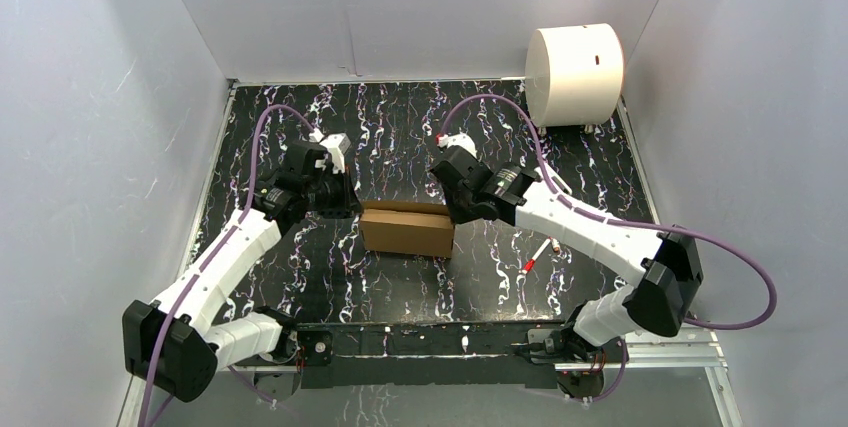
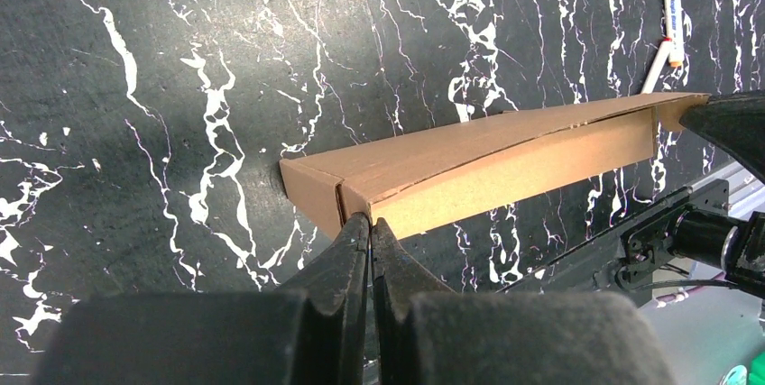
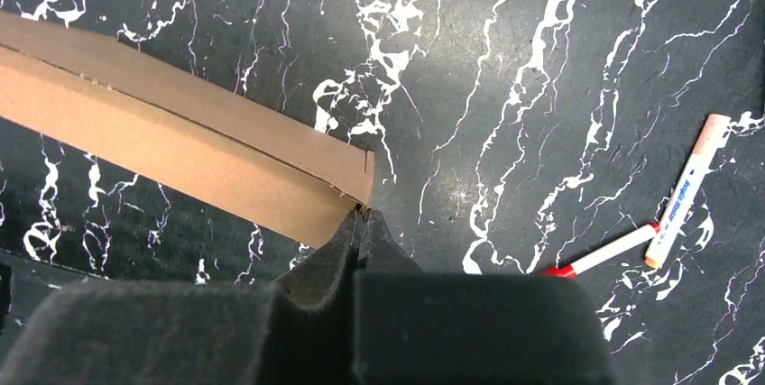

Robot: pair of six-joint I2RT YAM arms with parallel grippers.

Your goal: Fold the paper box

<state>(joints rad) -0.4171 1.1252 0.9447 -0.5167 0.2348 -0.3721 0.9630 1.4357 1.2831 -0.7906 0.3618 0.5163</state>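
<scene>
The paper box [image 1: 407,229] is seen on the black marbled table [image 1: 400,127], midway between the two arms and a little ahead of their bases. It is partly folded into a long, low shape, with its brown front face turned toward the near edge.

The left gripper [image 1: 345,205] is placed at the box's left end. From the left wrist, its fingers [image 2: 347,250] are seen drawn together, with only a thin slit between them, and the card's lower edge is nipped at the tips beside the folded corner. From there the box [image 2: 505,164] is stretched away to the right, where a seam is seen slightly open along its top.

The right gripper [image 1: 452,209] is set at the opposite end. From the right wrist, its fingers [image 3: 329,254] are pressed tight together and the end corner of the box [image 3: 180,146] is pinched at the tips.

Two marker pens [image 3: 672,214] are seen on the table to the right, well apart from the box, one with a red cap. A large white cylinder [image 1: 574,74] is parked in the far right corner.
</scene>
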